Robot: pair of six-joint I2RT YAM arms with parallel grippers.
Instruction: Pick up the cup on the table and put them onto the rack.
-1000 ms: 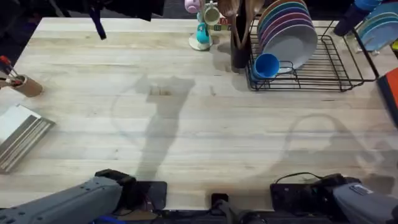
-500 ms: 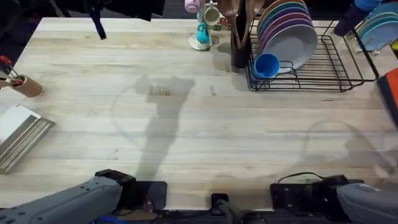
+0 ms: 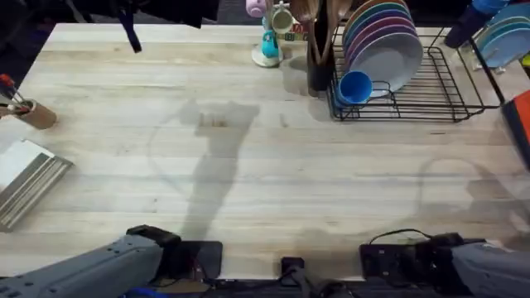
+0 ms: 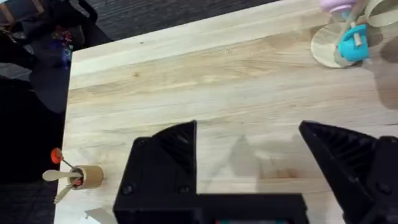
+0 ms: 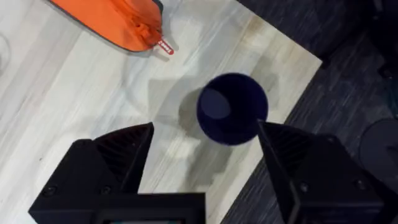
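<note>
While both claws gape empty — left claw (image 4: 249,171), right claw (image 5: 205,168) — the cup (image 3: 355,86) sits in the rack (image 3: 447,91).

bright-blue cup (image 3: 355,87), black wire rack (image 3: 431,87), pale wooden table (image 3: 248,165)

Cup (image 3: 355,87) in rack (image 3: 431,91), before plates (image 3: 383,37).

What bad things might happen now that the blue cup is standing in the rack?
The blue cup stands upright at the front edge of the rack, so it might tip out onto the table.

The right gripper hangs open over a dark cup near the table's corner. A bump could knock it off.

An orange thing lies close by and could get snagged.
</note>
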